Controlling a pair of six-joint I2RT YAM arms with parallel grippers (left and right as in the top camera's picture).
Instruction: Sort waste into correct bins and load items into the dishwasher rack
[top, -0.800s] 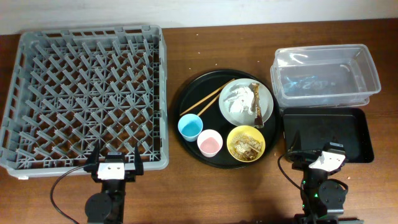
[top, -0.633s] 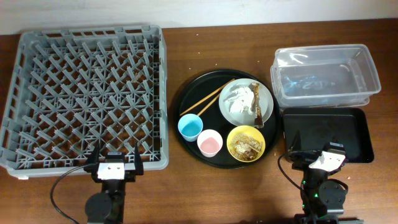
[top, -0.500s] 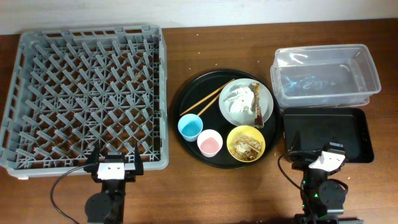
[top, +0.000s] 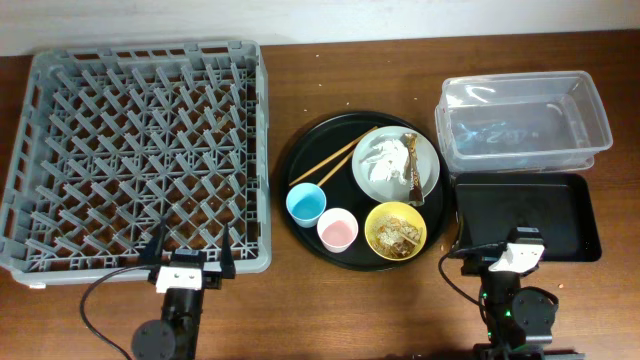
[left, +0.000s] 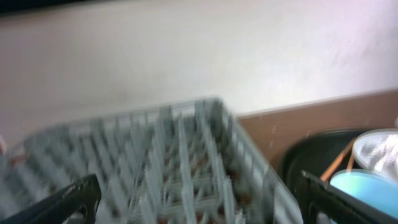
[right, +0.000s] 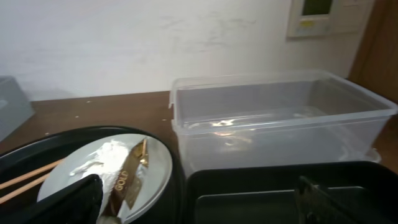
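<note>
We are holding both grippers spread wide, gripping nothing. The left gripper (top: 194, 256) is hovering at lower left by the dishwasher rack's (top: 140, 150) near edge, and the right gripper (right: 199, 186) at lower right by the black tray (top: 525, 215), below the clear tub (top: 523, 122). At centre, the plate (top: 430, 165) with napkin (top: 383, 160) and wrapper (top: 412, 170), yellow bowl (top: 376, 220) of scraps (top: 397, 235), blue cup (top: 306, 204), pink cup (top: 337, 229) and chopsticks (top: 330, 160) are sitting on the round black tray (top: 300, 150).

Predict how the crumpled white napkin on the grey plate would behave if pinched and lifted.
The crumpled napkin looks thin and creased, so probably light and floppy, squashing when pinched. The brown wrapper lies against it, so lifting may drag that along.
</note>
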